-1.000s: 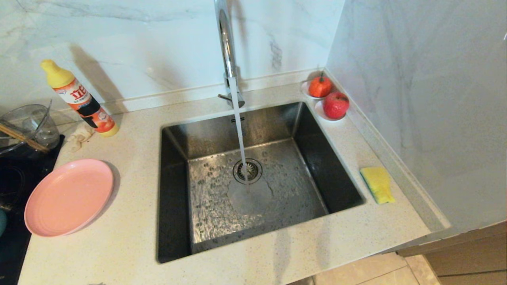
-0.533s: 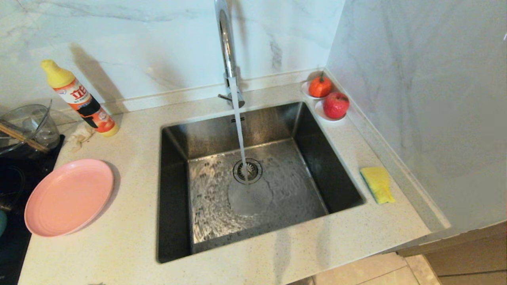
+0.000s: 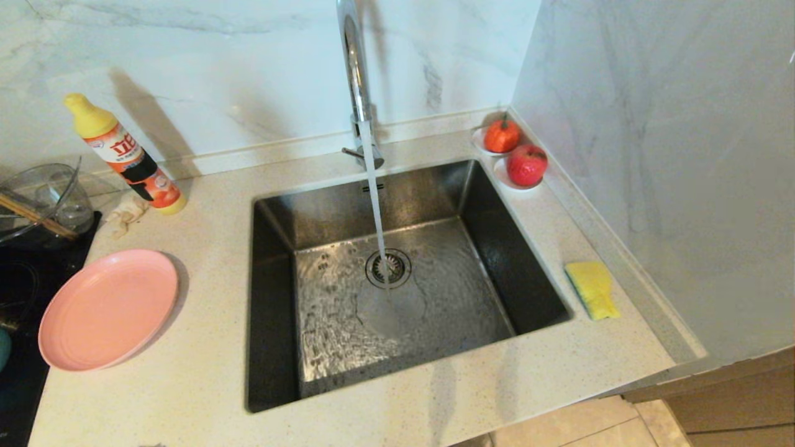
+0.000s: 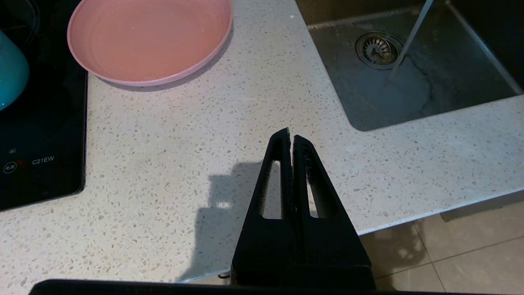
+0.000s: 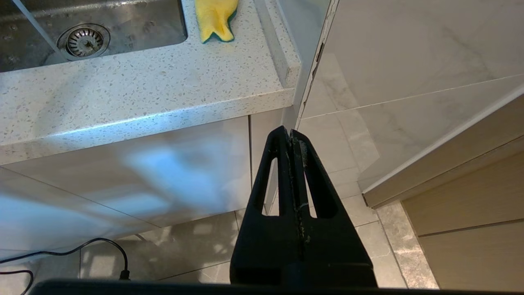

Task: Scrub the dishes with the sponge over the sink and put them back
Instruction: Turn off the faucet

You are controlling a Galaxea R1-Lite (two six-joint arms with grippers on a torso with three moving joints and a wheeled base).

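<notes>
**Both tools parked, nothing picked up yet**

I have the left tool (image 4: pixel 291 137) pinched closed and empty above the speckled stone desk (image 3: pixel 205 366), short of the wide matte pink plate (image 3: pixel 109 308), which lies flat left of the square steel sink (image 3: pixel 279 236). The teal-blue bowl (image 4: pixel 10 76) sits on the black cooktop (image 4: pixel 41 135) just beside the plate. My right tool (image 5: pixel 290 133) is also closed and empty, hanging off the desk's front edge over the floor, well apart from the yellow foam sponge (image 3: pixel 592 288) right of the sink. Water runs from the tall chrome faucet (image 3: pixel 354 68). My worry: the plate lies flush, so a shallow rim grip could slip once wet, and the sponge sits between the sink and the wall, leaving my right tool little room.
</notes>
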